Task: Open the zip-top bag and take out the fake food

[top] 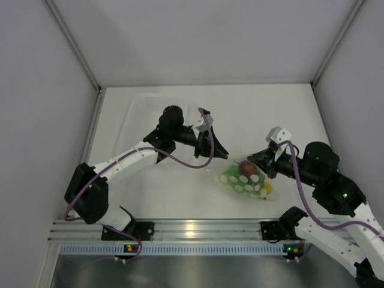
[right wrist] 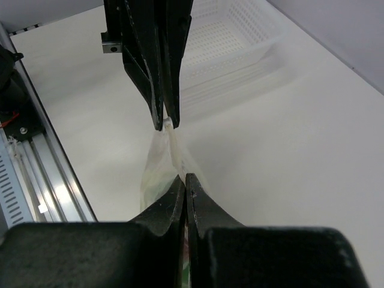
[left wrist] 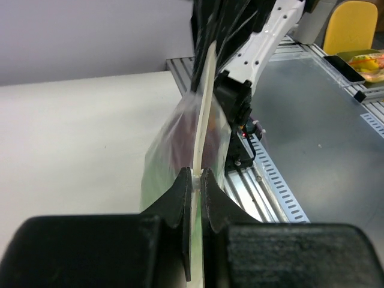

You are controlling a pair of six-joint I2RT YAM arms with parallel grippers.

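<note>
Progress is early: left gripper (left wrist: 196, 174) and right gripper (right wrist: 185, 177) each clamp the zip-top bag (top: 240, 185) between them, seal seemingly closed, fake food (top: 248, 168) inside.

The zip-top bag (top: 237, 183) is thin clear plastic, crinkly and glossy — the table (top: 174, 195) matt white and smooth; the near-edge rail (top: 198, 230) is shiny ribbed metal.
</note>
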